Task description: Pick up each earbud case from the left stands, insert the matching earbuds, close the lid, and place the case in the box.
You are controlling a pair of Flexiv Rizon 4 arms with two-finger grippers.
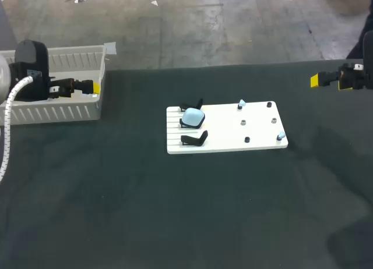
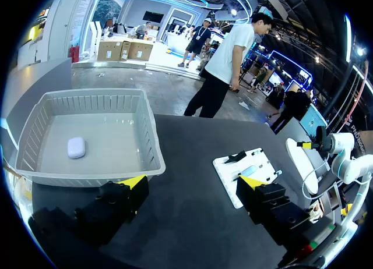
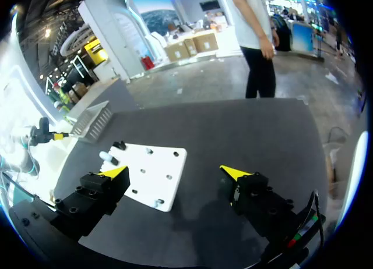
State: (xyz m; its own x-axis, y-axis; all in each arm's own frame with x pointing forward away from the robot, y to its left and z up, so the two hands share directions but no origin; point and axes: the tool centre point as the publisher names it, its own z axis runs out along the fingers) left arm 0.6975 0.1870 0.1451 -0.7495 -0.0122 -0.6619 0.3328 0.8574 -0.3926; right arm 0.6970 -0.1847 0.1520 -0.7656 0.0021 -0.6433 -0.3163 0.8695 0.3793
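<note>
Our left gripper (image 2: 189, 184) hangs at the edge of the grey box (image 1: 76, 113), jaws wide open, and a white case (image 2: 76, 147) lies inside. Our right gripper (image 3: 175, 172) hovers open over the table's far right. A pale blue case (image 1: 193, 116) sits on the middle stand of the white board (image 1: 233, 138).

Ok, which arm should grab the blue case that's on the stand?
Left, probably. The blue case sits at the white board's left end, toward the left arm, whose jaws are open over the basket. The right arm would cross the earbuds.
</note>
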